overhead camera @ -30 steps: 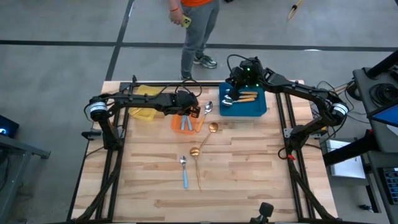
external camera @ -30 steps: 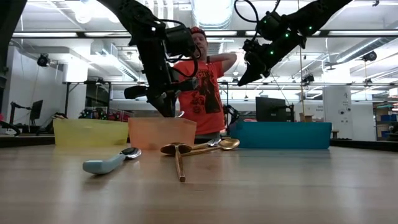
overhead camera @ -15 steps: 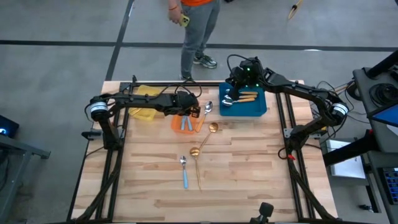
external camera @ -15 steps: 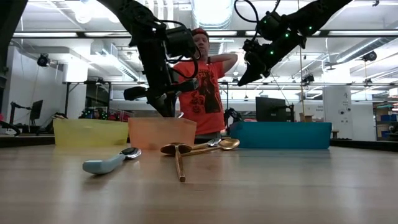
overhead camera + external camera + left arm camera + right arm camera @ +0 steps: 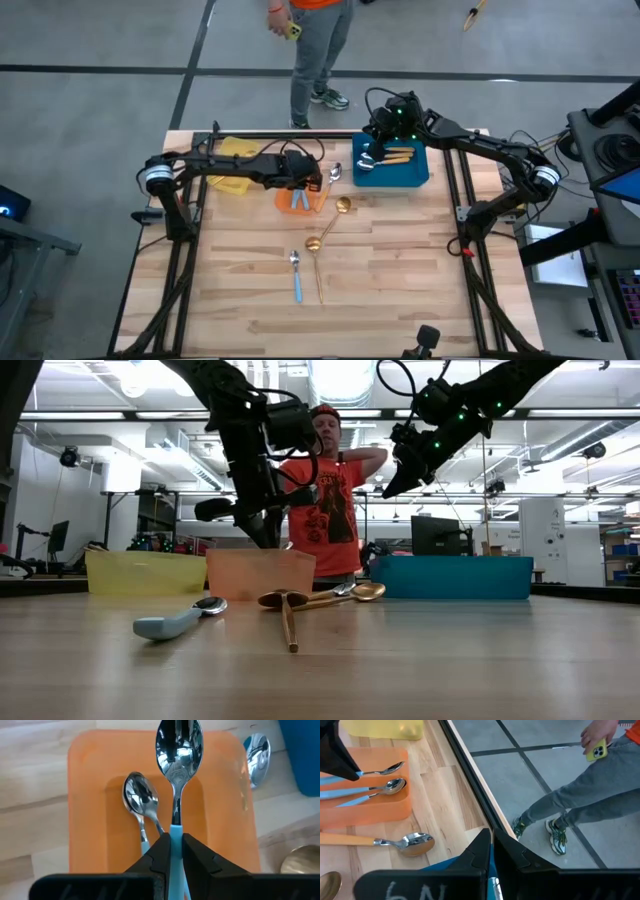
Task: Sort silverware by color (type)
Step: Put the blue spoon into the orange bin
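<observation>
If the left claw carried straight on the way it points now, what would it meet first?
Probably the orange bin. The left claw, shut on a blue-handled spoon, points down into that bin, where another blue-handled spoon lies beside its line. Depth is unclear.

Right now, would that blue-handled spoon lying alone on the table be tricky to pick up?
Probably somewhat. The blue-handled spoon lies flat on the table, leaving little to get under. It looks stiff and light. Its rounded bowl might let it rock or slide if nudged.
</observation>
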